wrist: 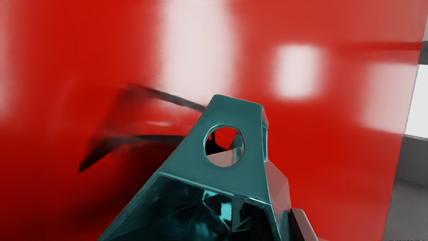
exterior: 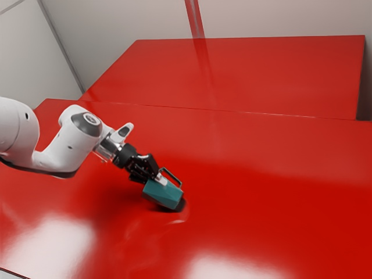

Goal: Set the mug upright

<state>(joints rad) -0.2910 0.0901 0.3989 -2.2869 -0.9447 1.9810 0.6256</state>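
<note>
White glare (wrist: 200,43) streaks the bright, glossy table (exterior: 261,145); soft shadow (exterior: 125,200) darkens it beside the mug (exterior: 163,193).

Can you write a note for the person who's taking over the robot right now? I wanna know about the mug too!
Tool: the black two-finger tool is shut on the wall of the mug.
Mug: the teal, flat-sided mug is tilted, low at the glossy red table, its open end toward the tool. I can't tell if it touches the table.
Done: mug gripped.
Left: turn it upright, set it on its base, let go.
</note>
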